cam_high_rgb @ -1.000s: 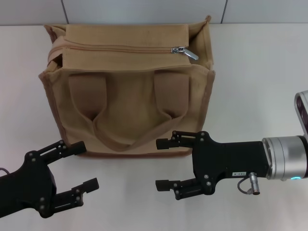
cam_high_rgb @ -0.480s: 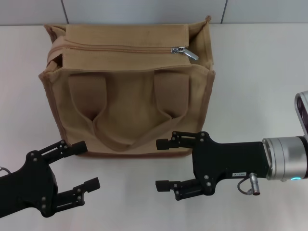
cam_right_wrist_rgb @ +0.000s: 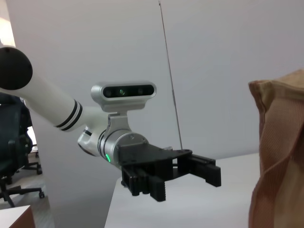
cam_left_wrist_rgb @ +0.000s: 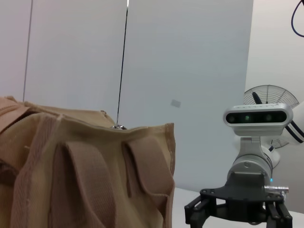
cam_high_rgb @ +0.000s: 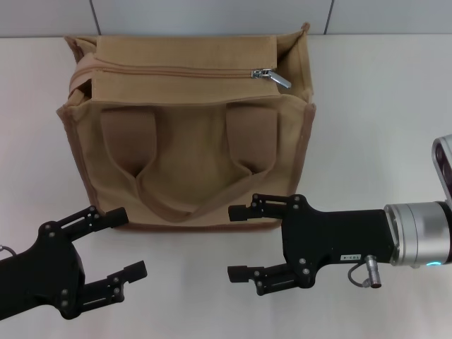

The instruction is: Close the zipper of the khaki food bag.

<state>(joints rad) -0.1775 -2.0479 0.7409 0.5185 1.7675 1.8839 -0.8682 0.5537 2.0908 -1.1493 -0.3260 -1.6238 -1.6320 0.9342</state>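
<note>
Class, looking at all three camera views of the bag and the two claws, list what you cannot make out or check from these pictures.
- Inside of the khaki food bag: hidden in every view by its own fabric.
- Left end of the zipper: head view, lost in a fold at the corner.
- Pull tab: left wrist view, too small to read.
- Left claw: head view, its arm is cut off by the edge.
- Right claw is open, empty.

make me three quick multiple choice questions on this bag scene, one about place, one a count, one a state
1. Where is the zipper pull on the bag top?
A. robot's right end
B. robot's left end
C. middle

2. How many claws show in the head view?
A. one
B. two
C. three

3. How are both claws?
A. open, holding nothing
B. shut on the pull
C. shut on a strap

Answers:
1 A: the silver pull lies near the right end of the bag.
2 B: left claw and right claw.
3 A: both are spread in front of the bag.
</note>
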